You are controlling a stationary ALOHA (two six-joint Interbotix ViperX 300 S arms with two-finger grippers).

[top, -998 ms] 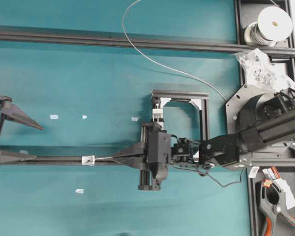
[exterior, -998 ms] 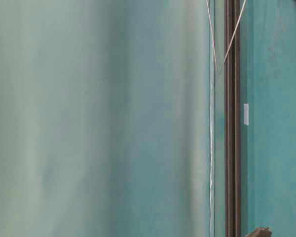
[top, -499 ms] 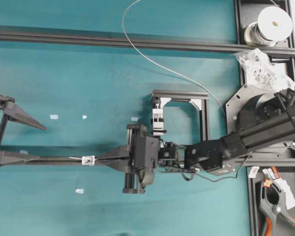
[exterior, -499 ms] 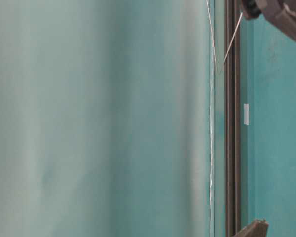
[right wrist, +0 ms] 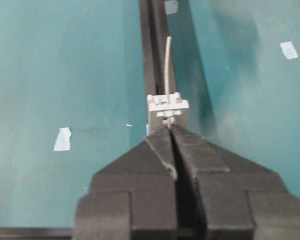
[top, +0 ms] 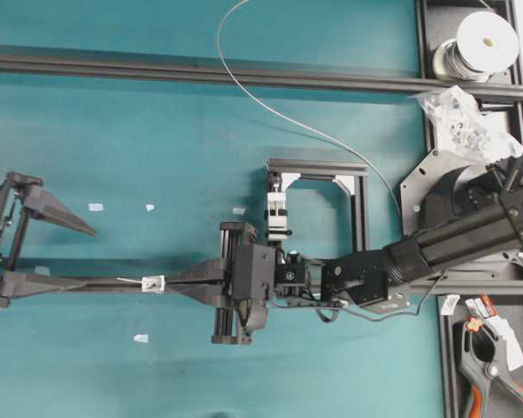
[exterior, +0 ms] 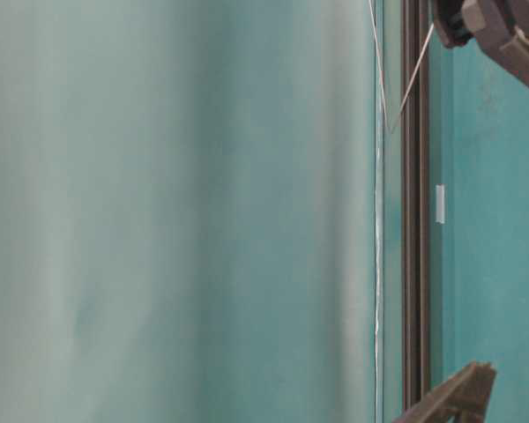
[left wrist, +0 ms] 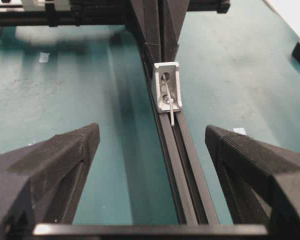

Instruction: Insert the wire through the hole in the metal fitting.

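One metal fitting (left wrist: 168, 92) sits on the black rail (left wrist: 182, 165). One wire (left wrist: 169, 106) pokes through its hole. Right gripper (right wrist: 171, 131) pinches the wire just behind the fitting; left gripper (left wrist: 152, 150) gapes wide, straddling the rail.

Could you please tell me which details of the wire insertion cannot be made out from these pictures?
- Overhead view: the metal fitting is too small to show its hole.
- Right wrist view: the right gripper hides the wire where it enters the fitting.
- Table-level view: mostly blurred teal; the fitting is out of frame.
- Left wrist view: the left gripper fingers are cut off by the bottom edge.
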